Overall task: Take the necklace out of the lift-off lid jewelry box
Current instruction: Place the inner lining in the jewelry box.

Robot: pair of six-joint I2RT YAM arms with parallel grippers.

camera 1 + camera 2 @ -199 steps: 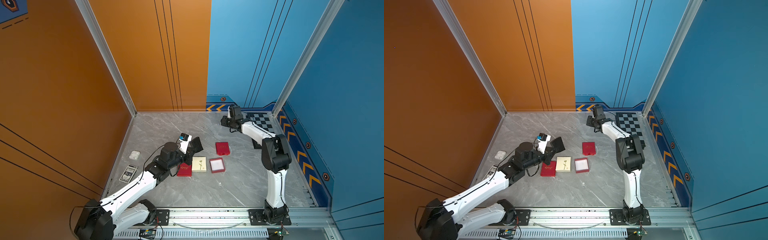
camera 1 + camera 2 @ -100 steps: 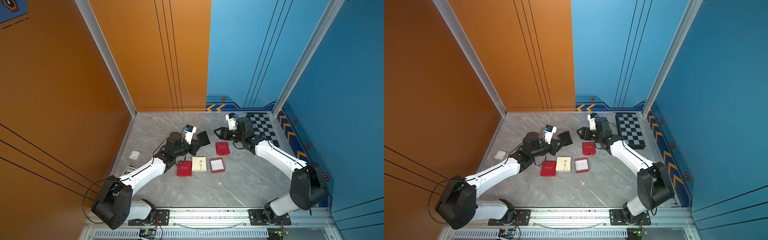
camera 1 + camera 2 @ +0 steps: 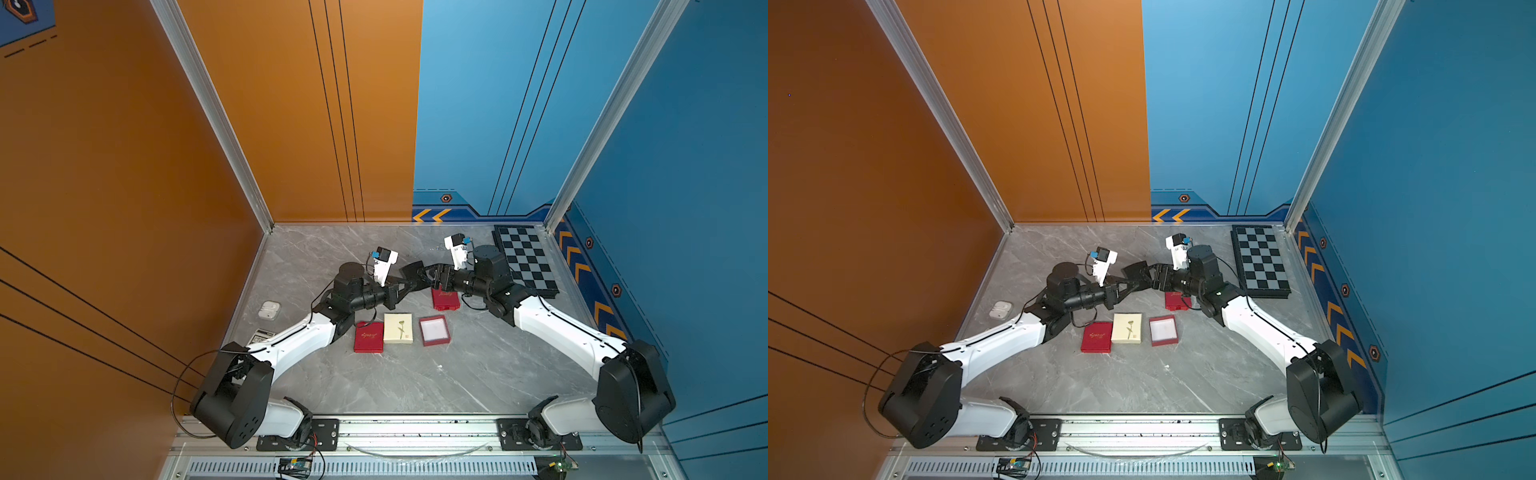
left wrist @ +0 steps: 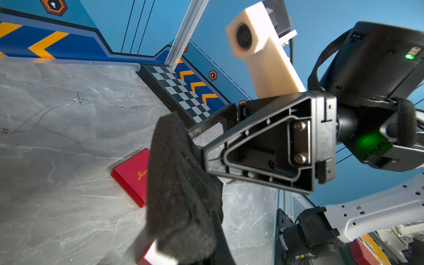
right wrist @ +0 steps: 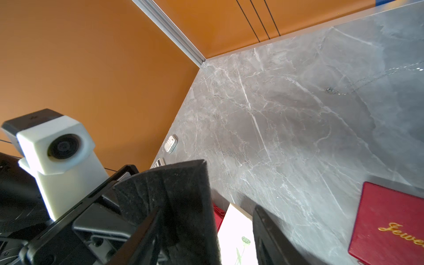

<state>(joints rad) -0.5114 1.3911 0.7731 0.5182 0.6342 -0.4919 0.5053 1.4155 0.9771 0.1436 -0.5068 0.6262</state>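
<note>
White-lined and seemingly empty, the open jewelry box base (image 3: 434, 330) sits nearest. Beyond it the left gripper (image 3: 411, 282) pinches the black foam insert (image 4: 179, 183); the right gripper (image 3: 426, 276), jaws spread, should straddle it squarely before closing. Farthest, the necklace (image 4: 46, 112) lies on the marble table (image 4: 57, 172).

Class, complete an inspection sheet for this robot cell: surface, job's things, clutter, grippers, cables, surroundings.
Surface: grey marble table; no spills seen.
Job's things: necklace lies loose on the table, outside any box. The open red box shows bare white lining. Two red lettered pieces lie flat.
Clutter: cream flower-printed square, white earbud case, checkerboard.
Grippers: left gripper shut on a black foam pad held off the table; right gripper open, fingers either side of the pad.
Cables: black cable loops out by the left arm's base.
Surroundings: orange wall, blue wall.
</note>
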